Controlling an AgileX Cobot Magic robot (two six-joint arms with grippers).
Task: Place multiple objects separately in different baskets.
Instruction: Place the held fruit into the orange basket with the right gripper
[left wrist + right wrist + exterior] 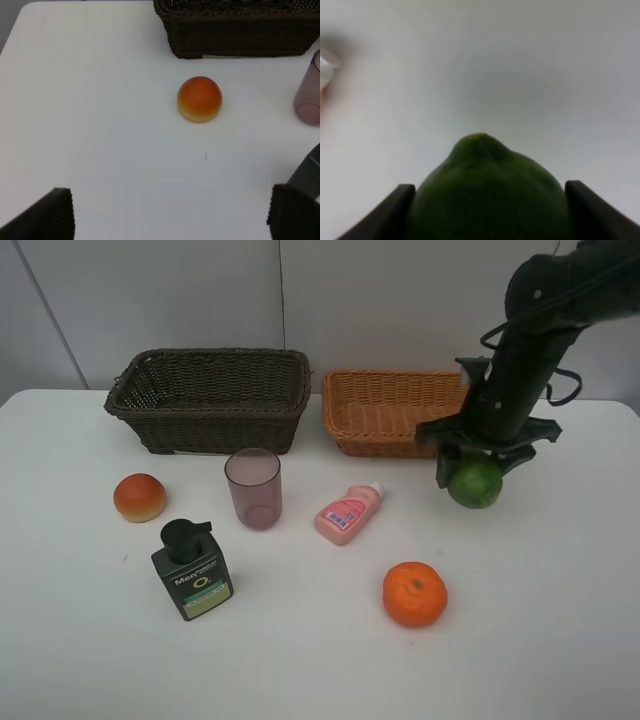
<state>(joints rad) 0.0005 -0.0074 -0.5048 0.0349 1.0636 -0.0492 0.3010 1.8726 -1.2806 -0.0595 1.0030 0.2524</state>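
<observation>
My right gripper (477,472) is shut on the green lime (474,483), held just in front of the light orange-tan basket (392,412); the right wrist view shows the lime (487,195) between the fingers. The dark brown basket (210,398) stands at the back left. The red-orange peach-like fruit (139,497), mauve cup (253,487), pink bottle (347,513), dark green pump bottle (192,569) and tangerine (414,594) lie on the table. My left gripper (170,220) is open above the table, short of the peach-like fruit (199,98).
The white table (520,640) runs to a pale wall behind the baskets. In the left wrist view the dark basket's corner (235,30) and the cup's side (308,95) show beyond the fruit.
</observation>
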